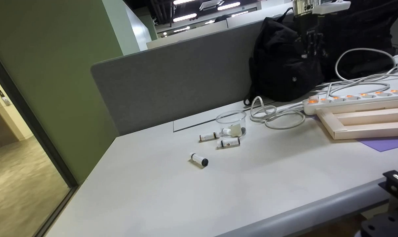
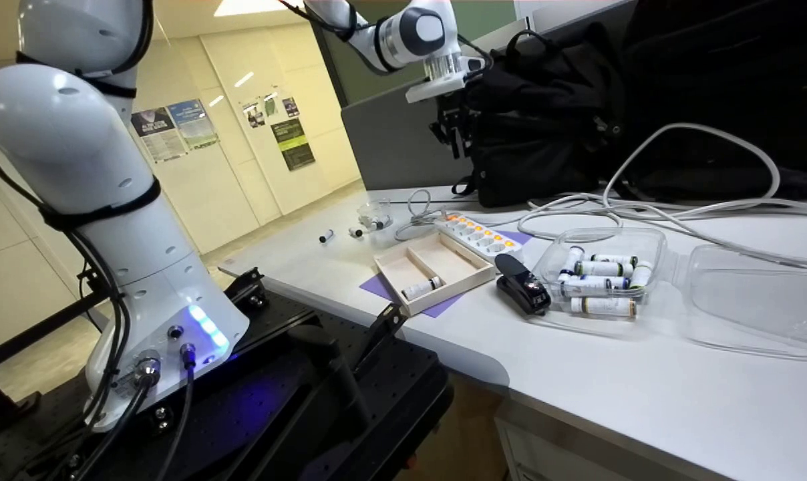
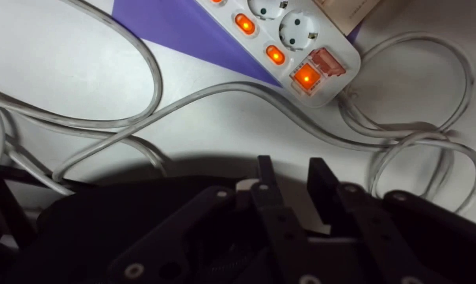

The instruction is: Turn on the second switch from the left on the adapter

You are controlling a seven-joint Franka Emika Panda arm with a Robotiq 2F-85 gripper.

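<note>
The adapter, a long white power strip, lies on the table behind the wooden frame, in both exterior views (image 1: 354,104) (image 2: 477,235). In the wrist view one end of the adapter (image 3: 289,59) shows at the top; its far part is out of frame. A square end switch (image 3: 307,77) glows orange with its clear reddish cover flipped up. The small oval switches beside it, such as the nearest one (image 3: 276,55), also glow orange. My gripper (image 3: 291,161) is open and empty, above the table and apart from the adapter; it hangs before the backpack in both exterior views (image 1: 312,54) (image 2: 458,147).
A black backpack (image 1: 284,65) stands close by the gripper. White cords (image 3: 242,86) loop around the adapter. The pale wooden frame (image 2: 437,257) lies against the adapter on purple paper. A clear cup (image 1: 231,120) with small white cylinders, a clear box (image 2: 647,244) and a black stapler (image 2: 522,284) are on the table.
</note>
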